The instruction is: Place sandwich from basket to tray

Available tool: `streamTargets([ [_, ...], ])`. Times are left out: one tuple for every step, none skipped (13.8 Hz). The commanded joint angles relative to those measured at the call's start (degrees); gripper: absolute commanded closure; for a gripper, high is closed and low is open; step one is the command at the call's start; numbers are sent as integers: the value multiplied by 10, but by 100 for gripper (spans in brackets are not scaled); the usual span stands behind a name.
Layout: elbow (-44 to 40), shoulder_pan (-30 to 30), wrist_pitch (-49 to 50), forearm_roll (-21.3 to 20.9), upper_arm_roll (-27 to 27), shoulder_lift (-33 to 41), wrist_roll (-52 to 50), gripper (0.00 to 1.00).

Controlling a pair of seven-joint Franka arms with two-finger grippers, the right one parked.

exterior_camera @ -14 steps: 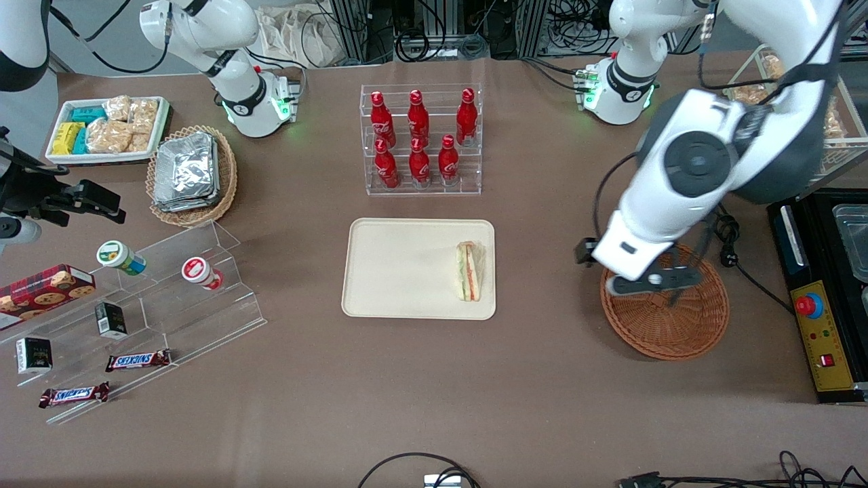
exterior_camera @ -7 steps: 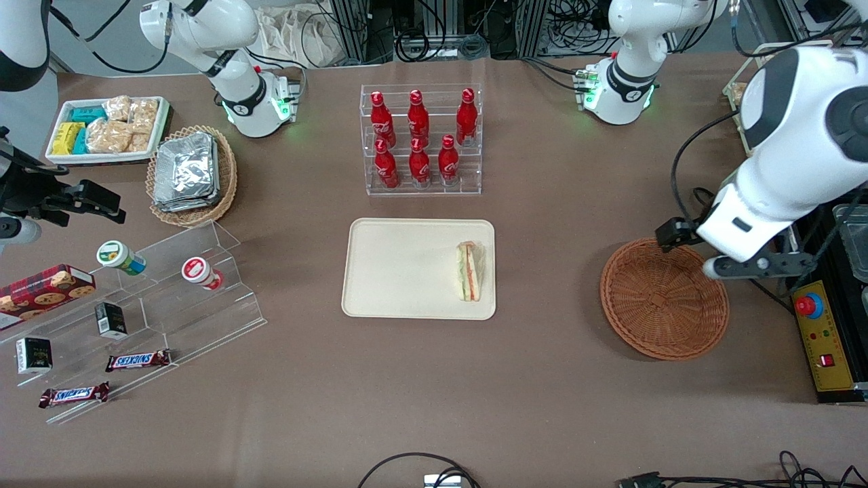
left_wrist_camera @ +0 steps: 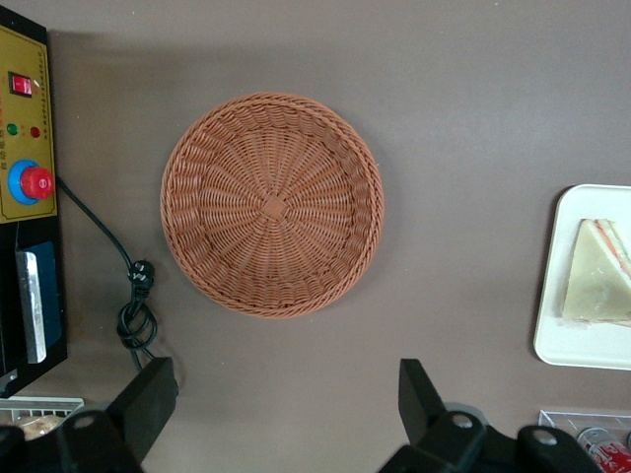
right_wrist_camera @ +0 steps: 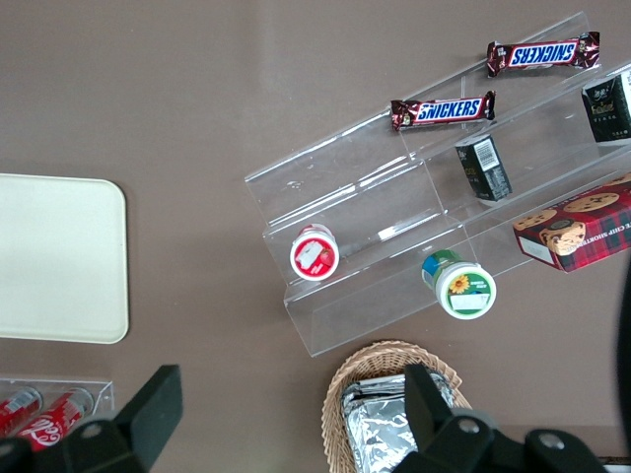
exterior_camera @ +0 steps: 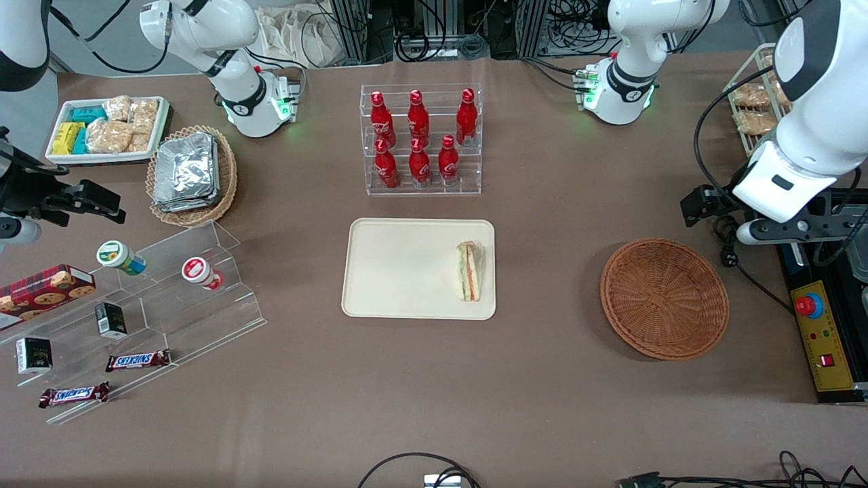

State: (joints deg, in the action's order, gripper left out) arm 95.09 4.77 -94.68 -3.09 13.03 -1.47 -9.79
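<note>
The sandwich (exterior_camera: pixel 469 272), a pale wedge with orange, red and green layers, lies on the cream tray (exterior_camera: pixel 400 271) near the tray's edge toward the working arm; it also shows in the left wrist view (left_wrist_camera: pixel 598 275) on the tray (left_wrist_camera: pixel 550 296). The round orange-brown wicker basket (exterior_camera: pixel 664 298) stands empty; it also shows in the left wrist view (left_wrist_camera: pixel 272 204). My left gripper (exterior_camera: pixel 780 227) is raised high, farther from the front camera than the basket and toward the working arm's end. It is open and empty, with its fingers (left_wrist_camera: pixel 148 399) wide apart over bare table.
A clear rack of red bottles (exterior_camera: pixel 420 139) stands farther back than the tray. A black box with a yellow panel and red button (exterior_camera: pixel 810 305) sits beside the basket, a black cable (left_wrist_camera: pixel 136 296) by it. A wire rack of bread packets (exterior_camera: pixel 749 112) stands near the gripper.
My left arm has swung up and away from above the basket toward the working arm's end of the table. The basket is now uncovered. The sandwich and tray have not moved.
</note>
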Motion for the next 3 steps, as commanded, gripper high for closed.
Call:
streamTargets([
  [0, -13, 14, 10, -16, 6, 9, 0],
  [0, -13, 13, 10, -17, 2, 9, 0],
  [0, -14, 13, 10, -17, 2, 8, 0],
])
